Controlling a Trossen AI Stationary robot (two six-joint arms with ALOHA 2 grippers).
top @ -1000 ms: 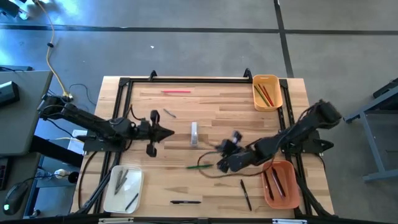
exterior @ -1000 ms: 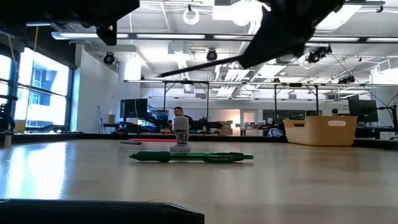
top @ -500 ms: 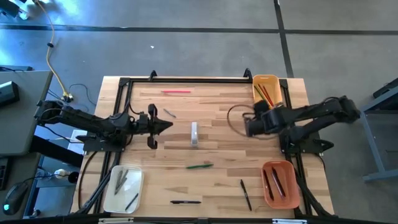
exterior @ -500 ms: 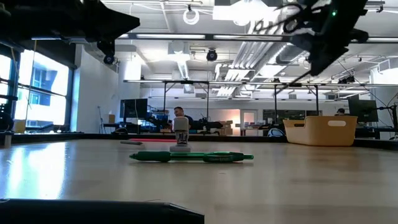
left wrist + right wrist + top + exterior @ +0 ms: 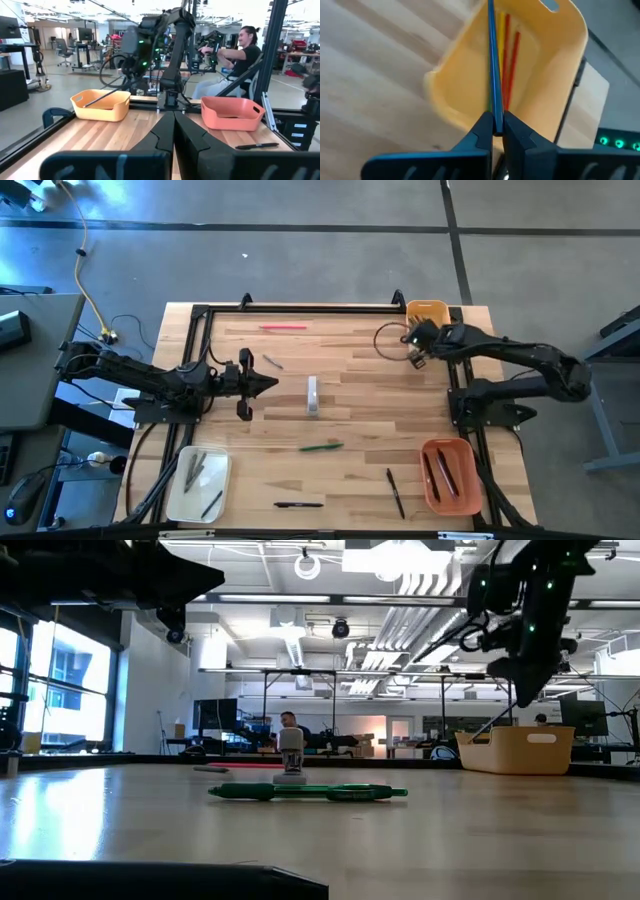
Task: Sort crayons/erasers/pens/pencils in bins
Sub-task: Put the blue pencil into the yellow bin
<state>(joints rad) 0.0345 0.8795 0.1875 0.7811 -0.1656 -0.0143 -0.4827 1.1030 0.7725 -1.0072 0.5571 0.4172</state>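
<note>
Now the right gripper [image 5: 493, 131] has swung over to the yellow bin [image 5: 428, 313] at 1 o'clock, pinching a blue pencil [image 5: 491, 60] above it. Left gripper [image 5: 268, 384] waits at 9 o'clock, fingers closed on nothing.

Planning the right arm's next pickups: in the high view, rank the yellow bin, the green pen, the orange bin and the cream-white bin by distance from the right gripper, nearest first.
Measured from the right gripper, shut on a blue pencil:
1. Yellow bin, directly beneath it at the table's far right corner.
2. Orange bin, near right corner; close to the pen's distance, only slightly nearer.
3. Green pen, mid-table.
4. Cream-white bin, near left corner.
</note>
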